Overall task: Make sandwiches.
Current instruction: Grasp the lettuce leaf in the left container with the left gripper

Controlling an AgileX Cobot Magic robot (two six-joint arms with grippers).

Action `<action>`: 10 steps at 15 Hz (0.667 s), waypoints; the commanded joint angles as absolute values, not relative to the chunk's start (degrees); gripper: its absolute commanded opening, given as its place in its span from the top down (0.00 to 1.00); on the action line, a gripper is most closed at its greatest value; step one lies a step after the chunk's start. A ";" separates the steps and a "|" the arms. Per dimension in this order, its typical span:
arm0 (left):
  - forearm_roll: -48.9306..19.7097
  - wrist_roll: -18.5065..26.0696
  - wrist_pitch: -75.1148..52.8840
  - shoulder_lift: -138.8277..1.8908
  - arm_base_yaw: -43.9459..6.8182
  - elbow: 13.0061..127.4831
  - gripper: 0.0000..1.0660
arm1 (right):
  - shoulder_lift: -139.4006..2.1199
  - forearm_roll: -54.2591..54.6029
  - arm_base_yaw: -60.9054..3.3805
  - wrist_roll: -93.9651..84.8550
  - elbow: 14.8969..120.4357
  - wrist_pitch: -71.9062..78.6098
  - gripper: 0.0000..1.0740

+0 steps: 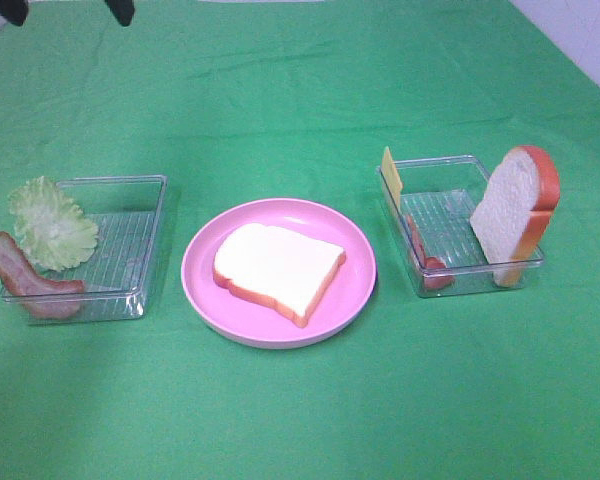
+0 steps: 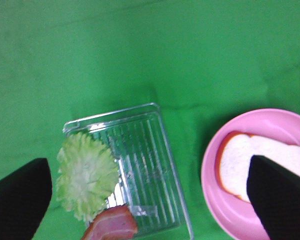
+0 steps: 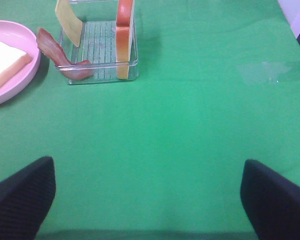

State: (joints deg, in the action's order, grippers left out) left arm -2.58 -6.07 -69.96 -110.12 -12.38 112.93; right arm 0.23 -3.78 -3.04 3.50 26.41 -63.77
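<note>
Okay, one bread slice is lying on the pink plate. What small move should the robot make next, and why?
Probably lower the left gripper toward the lettuce leaf at the left tray. The bread slice on the pink plate has nothing on it. The left gripper is open and empty, as is the right gripper, and the lettuce lies on the left arm's side.

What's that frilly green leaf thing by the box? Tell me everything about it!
The lettuce leaf is pale green with a frilly edge and lighter veins fanning from its middle; it looks like soft toy plastic. It is whole and leans tilted against the outer wall of the left clear tray, the side away from the pink plate, poking above the rim. A reddish-brown bacon strip lies beside it and seems to touch its lower edge. Nothing grips it.
</note>
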 commanded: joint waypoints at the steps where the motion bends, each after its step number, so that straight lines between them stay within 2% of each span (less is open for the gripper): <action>1: -2.01 -5.04 -75.69 -106.91 -9.11 105.71 0.04 | 2.01 -3.50 -2.64 2.98 26.07 -63.14 0.10; 6: -0.34 -4.81 -72.36 -106.17 -2.12 93.74 0.04 | 2.01 -3.50 -2.64 2.98 26.07 -63.14 0.10; 10: -1.09 -4.81 -70.02 -108.75 -1.09 92.02 0.04 | 2.01 -3.50 -2.64 2.98 26.07 -63.14 0.10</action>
State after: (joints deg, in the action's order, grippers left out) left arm -0.57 -4.98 -70.13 -108.40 -1.20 92.53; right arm 0.23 -3.78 -3.04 3.50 26.41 -63.77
